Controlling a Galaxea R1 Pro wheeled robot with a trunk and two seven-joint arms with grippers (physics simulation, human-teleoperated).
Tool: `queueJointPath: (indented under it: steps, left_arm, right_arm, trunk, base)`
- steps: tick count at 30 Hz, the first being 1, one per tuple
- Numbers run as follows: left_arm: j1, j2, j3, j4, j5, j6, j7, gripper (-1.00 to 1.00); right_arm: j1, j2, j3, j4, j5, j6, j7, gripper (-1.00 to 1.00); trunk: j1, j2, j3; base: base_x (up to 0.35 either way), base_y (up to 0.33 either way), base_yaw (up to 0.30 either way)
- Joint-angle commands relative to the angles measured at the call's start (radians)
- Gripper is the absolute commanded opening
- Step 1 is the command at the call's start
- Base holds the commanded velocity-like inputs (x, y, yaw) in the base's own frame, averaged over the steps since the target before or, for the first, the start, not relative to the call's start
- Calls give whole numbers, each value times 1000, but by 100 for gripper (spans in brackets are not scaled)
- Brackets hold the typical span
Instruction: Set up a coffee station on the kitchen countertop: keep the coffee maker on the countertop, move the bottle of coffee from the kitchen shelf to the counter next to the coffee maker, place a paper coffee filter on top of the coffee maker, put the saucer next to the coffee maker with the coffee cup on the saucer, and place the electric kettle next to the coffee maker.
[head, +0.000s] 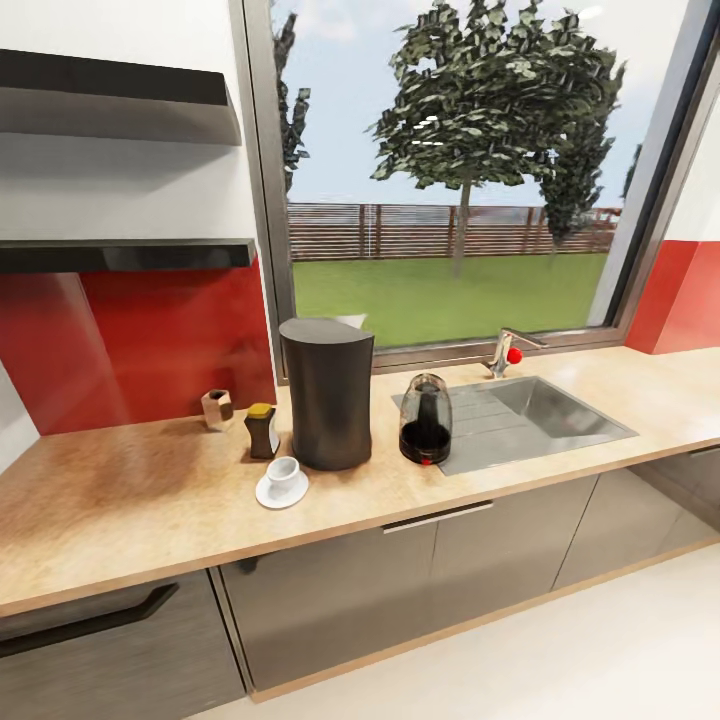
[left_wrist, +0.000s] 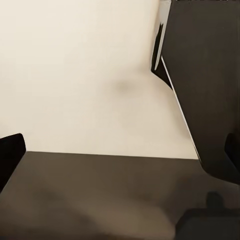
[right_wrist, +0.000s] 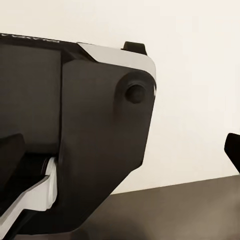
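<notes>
The dark-grey coffee maker (head: 328, 395) stands on the tan kitchen countertop (head: 130, 500). Just left of it is the bottle of coffee (head: 262, 430) with its yellow cap. Further left, by the red backsplash, the paper coffee filter (head: 217, 408) rests on the counter. The white coffee cup (head: 285, 471) sits on the saucer (head: 272, 495) in front of the coffee maker. Right of it stands the glass electric kettle (head: 425, 420), at the sink's edge. The kitchen shelf (head: 125, 254) is bare. My left gripper (left_wrist: 121, 152) and right gripper (right_wrist: 120, 150) are open, holding nothing, over pale floor and my own dark body.
A steel sink (head: 530, 415) with a faucet (head: 505, 352) is set into the counter at the right. A higher black shelf (head: 110, 90) hangs above the lower one. Grey cabinets (head: 400, 580) run under the counter, with pale floor (head: 560, 670) before them. A large window (head: 450, 170) is behind.
</notes>
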Motion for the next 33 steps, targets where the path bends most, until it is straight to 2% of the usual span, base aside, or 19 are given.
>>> queueJointPath:
  steps: [1, 7, 9, 13, 14, 16, 20, 22, 23, 25, 29, 33]
  left_arm:
    - [-1, 0, 8, 0, -12, 1, 0, 100]
    - [-1, 1, 2, -1, -13, -4, -2, 100]
    - [-1, 1, 0, -2, -13, -26, -2, 100]
    - [-1, 1, 1, -1, -13, -178, -3, 100]
    - [-1, 1, 2, -1, -13, -307, -3, 100]
    - [-1, 1, 1, -1, -13, -390, -3, 100]
    - [-1, 1, 0, -1, -13, -420, -3, 100]
    - [-1, 1, 0, 0, -14, -422, -3, 100]
    - [-1, 1, 0, 2, -14, -423, -3, 100]
    - [-1, 1, 0, 1, -14, -424, -3, 100]
    - [-1, 1, 0, 0, -13, -426, -3, 100]
    - [-1, 1, 0, 0, -13, -426, -3, 100]
  right_arm:
    - [1, 1, 9, -2, -10, 6, -5, 100]
    - [5, 1, 9, -2, -10, 3, -6, 100]
    - [9, 1, 9, -2, -10, 1, -7, 100]
    - [15, 0, 9, -4, -10, -2, -8, 100]
    - [16, -3, 9, -5, -9, -15, -9, 100]
    - [17, -5, 9, -6, -9, -62, -9, 100]
    - [17, -7, 10, -6, -8, -199, -9, 100]
    - [17, -8, 10, -6, -8, -294, -9, 100]
    - [17, -11, 10, -6, -8, -390, -9, 100]
    - [17, -17, 11, -6, -9, -465, -9, 100]
    - [17, -30, 11, -5, -7, -524, -9, 100]
    - [17, -33, 11, -5, -7, -531, -9, 100]
  trunk:
    - [1, -2, -2]
    - [1, -2, -2]
    - [1, -2, -2]
    - [1, -2, -2]
    - [1, -2, -2]
    - [1, -2, -2]
    - [1, -2, -2]
    - [1, -2, -2]
    - [1, -2, -2]
    - [1, -2, -2]
    - [1, -2, -2]
    - [1, -2, -2]
  base:
    - [0, 0, 0]
    - [0, 0, 0]
    - [0, 0, 0]
    - [0, 0, 0]
    - [0, 0, 0]
    - [0, 0, 0]
    - [0, 0, 0]
    - [0, 0, 0]
    - [0, 0, 0]
    - [0, 0, 0]
    - [0, 0, 0]
    - [0, 0, 0]
